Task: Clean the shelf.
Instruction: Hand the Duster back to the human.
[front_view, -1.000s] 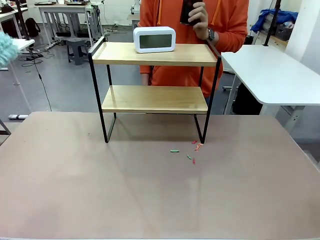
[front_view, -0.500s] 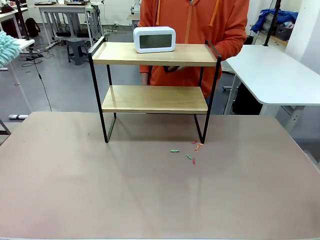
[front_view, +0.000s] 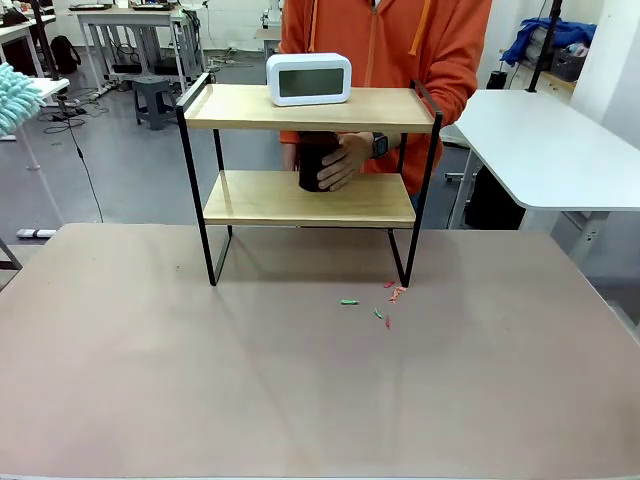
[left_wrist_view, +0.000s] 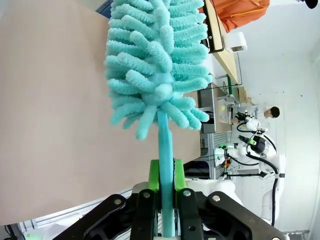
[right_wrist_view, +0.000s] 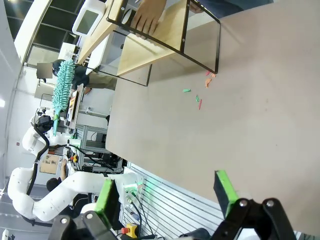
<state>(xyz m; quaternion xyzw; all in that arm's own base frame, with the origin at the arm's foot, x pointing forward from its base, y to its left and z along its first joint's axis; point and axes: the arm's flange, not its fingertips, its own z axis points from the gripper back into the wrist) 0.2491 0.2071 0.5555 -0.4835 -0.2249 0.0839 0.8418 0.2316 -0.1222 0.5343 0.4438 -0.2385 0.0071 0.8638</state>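
Clamping the teal duster (left_wrist_view: 157, 65) in the left gripper (left_wrist_view: 166, 175), ready for the shelf (front_view: 310, 198); holding right gripper (right_wrist_view: 166, 192) wide open, idle, with a hand (front_view: 347, 160) parking a dark cup (front_view: 313, 162) mid-frame.

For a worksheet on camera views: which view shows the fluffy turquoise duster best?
The left wrist view: the fluffy turquoise duster is close, its handle clamped in the left gripper. The front view catches a bit of its head at the left edge; the right wrist view shows it small, far off.
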